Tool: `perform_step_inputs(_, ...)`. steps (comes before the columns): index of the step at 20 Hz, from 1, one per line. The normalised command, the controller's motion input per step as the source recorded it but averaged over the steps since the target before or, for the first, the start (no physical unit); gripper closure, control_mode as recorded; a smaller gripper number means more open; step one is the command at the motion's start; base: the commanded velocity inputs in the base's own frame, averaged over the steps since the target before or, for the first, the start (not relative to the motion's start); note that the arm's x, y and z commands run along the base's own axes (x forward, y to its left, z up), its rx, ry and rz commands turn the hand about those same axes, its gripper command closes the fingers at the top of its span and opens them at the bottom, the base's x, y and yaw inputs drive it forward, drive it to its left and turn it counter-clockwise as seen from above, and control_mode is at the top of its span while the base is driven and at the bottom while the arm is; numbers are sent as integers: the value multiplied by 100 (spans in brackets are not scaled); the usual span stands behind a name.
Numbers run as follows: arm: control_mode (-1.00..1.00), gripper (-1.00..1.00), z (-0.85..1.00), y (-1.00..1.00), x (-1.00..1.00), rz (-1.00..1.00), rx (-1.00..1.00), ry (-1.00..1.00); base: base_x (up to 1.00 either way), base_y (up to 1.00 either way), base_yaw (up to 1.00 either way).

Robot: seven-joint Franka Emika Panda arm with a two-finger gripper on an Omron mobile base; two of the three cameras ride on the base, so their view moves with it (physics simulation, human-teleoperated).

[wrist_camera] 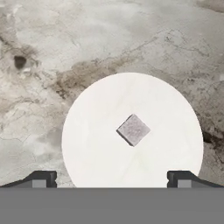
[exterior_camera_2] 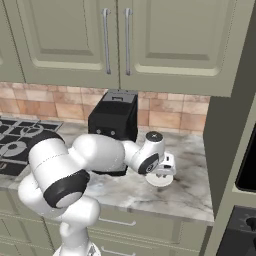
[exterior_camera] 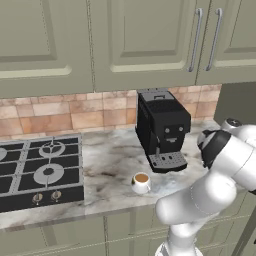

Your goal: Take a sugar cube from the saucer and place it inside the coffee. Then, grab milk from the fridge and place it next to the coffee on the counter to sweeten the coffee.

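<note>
Over on the counter [exterior_camera: 110,165], left to right: coffee [exterior_camera: 141,182], then saucer [wrist_camera: 87,140] with the sugar cube [wrist_camera: 133,130] centred. Fingers [wrist_camera: 41,179] spread wide above it; the cube sits cornerwise, so closing could spin or flick it away.

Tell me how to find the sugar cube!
Start at the big black coffee machine on the marble counter. To its right lies a flat round white saucer, under the robot's hand. The sugar cube is the little greyish square in its middle, the only thing on the saucer.
</note>
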Motion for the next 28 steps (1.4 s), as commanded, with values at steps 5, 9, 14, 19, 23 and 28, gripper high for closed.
perform_step_inputs(5,-100,-100,-7,-6,9,0,0,0,0,0,0)
perform_step_inputs(9,-100,-100,-8,-9,3,0,0,0,0,0,0)
perform_step_inputs(14,-100,-100,-8,-8,9,0,0,0,0,0,0)
perform_step_inputs(19,-100,-100,-9,-5,12,0,0,0,0,0,0)
perform_step_inputs(23,-100,-100,-8,-4,12,0,0,0,0,0,0)
perform_step_inputs(28,-100,-100,-7,-1,15,0,0,0,0,0,0)
